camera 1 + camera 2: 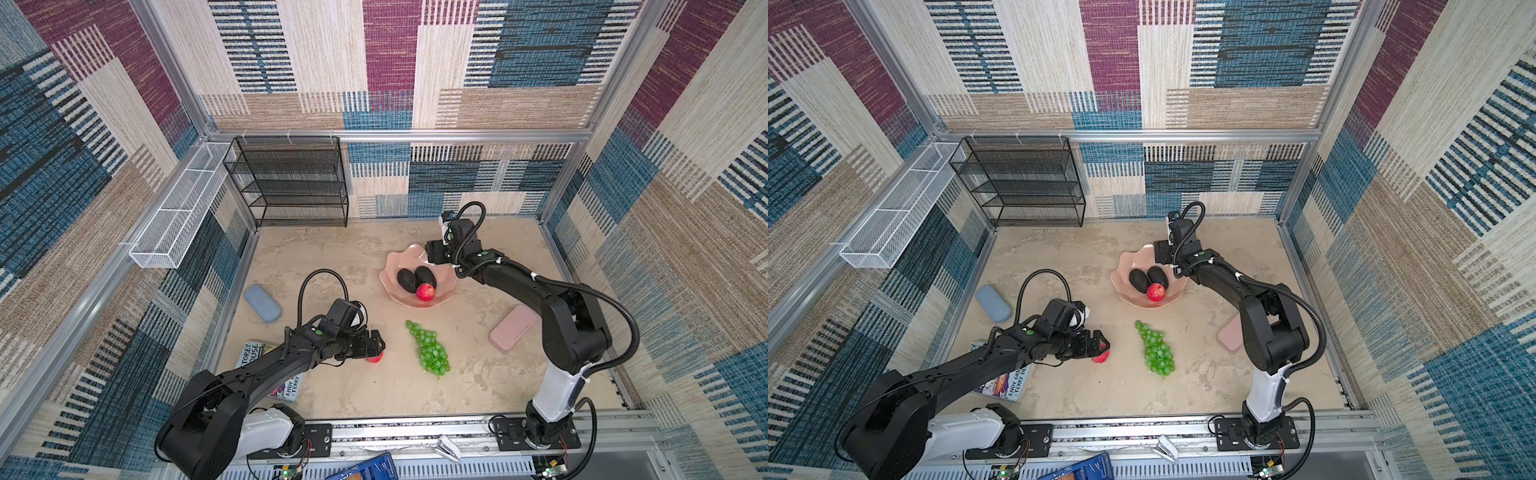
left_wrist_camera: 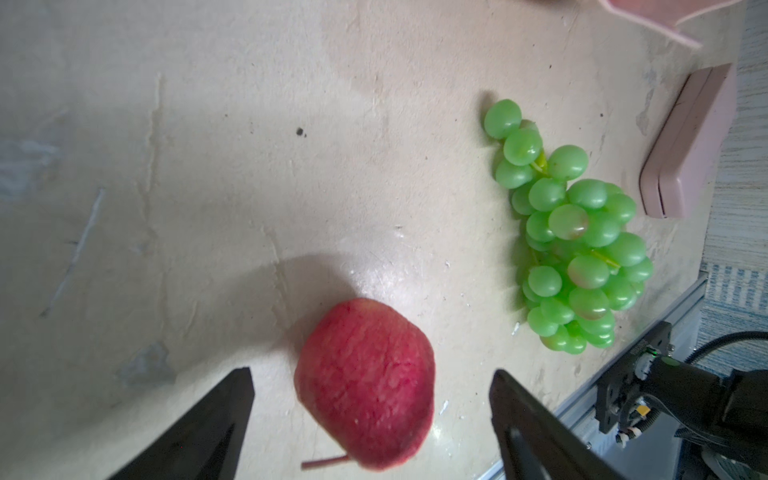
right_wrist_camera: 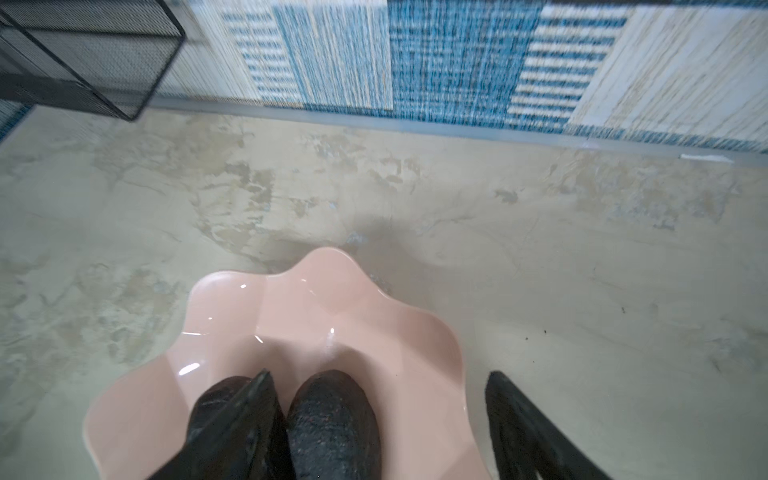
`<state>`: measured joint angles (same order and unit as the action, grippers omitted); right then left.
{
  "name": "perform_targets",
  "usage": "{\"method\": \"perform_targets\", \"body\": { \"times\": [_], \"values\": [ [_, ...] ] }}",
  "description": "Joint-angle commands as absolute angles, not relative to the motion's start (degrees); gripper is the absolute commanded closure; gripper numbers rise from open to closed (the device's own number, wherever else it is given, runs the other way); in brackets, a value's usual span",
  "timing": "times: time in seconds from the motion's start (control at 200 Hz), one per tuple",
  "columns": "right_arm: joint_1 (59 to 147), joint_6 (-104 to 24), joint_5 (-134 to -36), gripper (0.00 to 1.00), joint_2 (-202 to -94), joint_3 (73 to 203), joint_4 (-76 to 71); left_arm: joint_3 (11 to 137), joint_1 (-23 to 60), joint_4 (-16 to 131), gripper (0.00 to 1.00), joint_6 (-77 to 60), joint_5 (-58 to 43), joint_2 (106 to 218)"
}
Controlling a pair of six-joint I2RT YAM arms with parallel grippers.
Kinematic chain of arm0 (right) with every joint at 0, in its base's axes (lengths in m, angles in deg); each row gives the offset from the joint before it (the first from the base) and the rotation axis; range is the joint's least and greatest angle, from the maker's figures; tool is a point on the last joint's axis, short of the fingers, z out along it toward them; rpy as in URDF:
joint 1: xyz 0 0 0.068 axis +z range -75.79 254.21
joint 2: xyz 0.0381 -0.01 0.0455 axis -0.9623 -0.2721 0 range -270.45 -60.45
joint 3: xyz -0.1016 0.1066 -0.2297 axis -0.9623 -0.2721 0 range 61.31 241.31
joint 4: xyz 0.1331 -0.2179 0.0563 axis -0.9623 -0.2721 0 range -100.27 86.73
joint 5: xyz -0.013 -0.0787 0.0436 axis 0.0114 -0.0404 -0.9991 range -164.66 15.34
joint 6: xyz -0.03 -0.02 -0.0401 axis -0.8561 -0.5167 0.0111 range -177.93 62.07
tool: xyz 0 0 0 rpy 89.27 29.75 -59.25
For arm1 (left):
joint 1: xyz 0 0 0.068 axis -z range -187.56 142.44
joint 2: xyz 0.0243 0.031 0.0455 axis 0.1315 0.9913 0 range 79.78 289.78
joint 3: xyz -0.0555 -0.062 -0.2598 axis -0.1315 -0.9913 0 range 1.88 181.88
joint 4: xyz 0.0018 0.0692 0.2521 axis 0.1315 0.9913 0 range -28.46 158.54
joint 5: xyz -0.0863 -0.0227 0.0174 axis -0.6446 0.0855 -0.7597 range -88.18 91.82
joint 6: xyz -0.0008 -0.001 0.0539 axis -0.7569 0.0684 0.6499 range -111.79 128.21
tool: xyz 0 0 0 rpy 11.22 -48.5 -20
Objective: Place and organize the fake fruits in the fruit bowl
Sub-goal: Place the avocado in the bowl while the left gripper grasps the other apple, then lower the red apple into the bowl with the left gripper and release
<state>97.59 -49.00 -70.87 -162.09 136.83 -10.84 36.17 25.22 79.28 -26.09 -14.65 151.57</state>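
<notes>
The salmon-pink fruit bowl (image 1: 399,257) (image 1: 1129,262) holds two dark avocados (image 1: 406,279) (image 1: 426,276) and a red apple (image 1: 425,292). My right gripper (image 1: 432,251) (image 3: 378,373) hovers open over the bowl's far right rim (image 3: 316,299). One avocado (image 3: 332,419) lies below, between its jaws and untouched; the other (image 3: 216,399) is partly behind a finger. A second red apple (image 1: 375,357) (image 2: 365,382) lies on the table. My left gripper (image 1: 376,345) (image 2: 371,371) is open around it, with a gap on each side. Green grapes (image 1: 430,349) (image 2: 577,237) lie to its right.
A pink flat case (image 1: 513,328) (image 2: 690,145) lies right of the grapes, by my right arm. A blue-grey case (image 1: 262,302) and a book (image 1: 253,357) lie at the left. A black mesh rack (image 1: 286,183) stands at the back left, and a white wire basket (image 1: 178,216) hangs on the left wall.
</notes>
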Motion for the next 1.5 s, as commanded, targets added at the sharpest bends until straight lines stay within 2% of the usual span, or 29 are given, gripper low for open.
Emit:
{"method": "perform_targets", "body": {
  "times": [0.0,0.2,0.316,0.351,0.396,0.571,0.706,1.172,1.498],
  "values": [
    [97.62,-46.91,-72.2,0.18,-158.1,134.49,-7.84,35.94,25.7,78.33,0.1,-24.85,-15.03,152.46],
    [97.62,-45.43,-71.85,0.17,-150.75,128.61,-6.87,36.51,26.02,78.32,0.22,-24.75,-14.35,154.23],
    [97.64,-44.54,-71.24,0.16,-147.07,124.96,-6.18,37.08,26.28,78.64,0.34,-24.33,-14.57,154.16],
    [97.6,-44.27,-71.03,0.16,-146.04,123.86,-5.95,37.17,26.28,78.68,0.42,-24.09,-14.59,153.89],
    [97.61,-43.94,-70.76,0.16,-144.78,122.45,-5.49,37.29,26.4,78.7,0.45,-23.64,-14.54,153.3],
    [97.59,-42.91,-69.32,0.15,-140.54,117.89,-4.86,41.57,26.53,79.53,0.47,-21.85,-14.36,150.32],
    [97.63,-42.1,-70.03,0.14,-137.65,115.12,-5.1,49.36,26.54,79.84,0.47,-18.48,-13.44,151.57],
    [97.62,-40.73,-67.33,0.14,-126.76,104.76,-9.83,79.37,26.51,79.64,0.48,-11.61,-16.86,182.75],
    [97.62,-40.62,-67.28,0.13,-123.01,100.28,-10.63,84.91,26.55,82.99,0.5,-12.22,-14.57,190.23]
  ]
}}
